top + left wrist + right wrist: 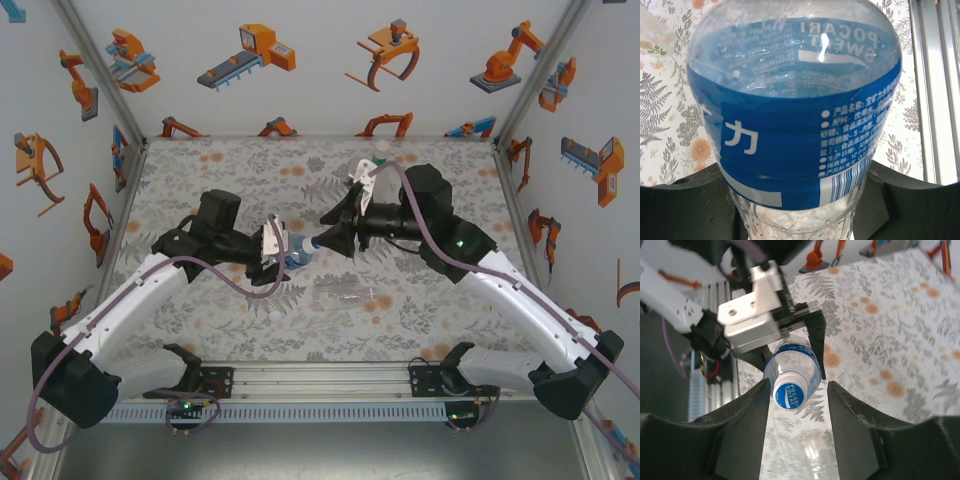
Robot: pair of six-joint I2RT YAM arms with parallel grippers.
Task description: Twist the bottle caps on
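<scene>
Holding the blue-labelled bottle [795, 125] tilted neck-up above the counter [210, 175], the left claw [283, 248] is clamped across the bottle's body, with the neck pointing toward the right arm. The right claw [800, 390] faces it head-on with its jaws partly open. The blue and white cap [789, 394] sits on the neck between the two fingers. Whether either pad already touches the cap is hard to tell from the wrist view; there seems to be a gap on both sides.

To do this step well, the right claw should centre on the cap so that its axis lines up with the neck. It should then close squarely on the rim and twist, while the left grip stops the thin bottle from turning or crushing.

A clear unlabelled bottle [350, 293] lies on the counter nearer the arm bases, and a green-labelled bottle [372, 165] is at the back.
</scene>
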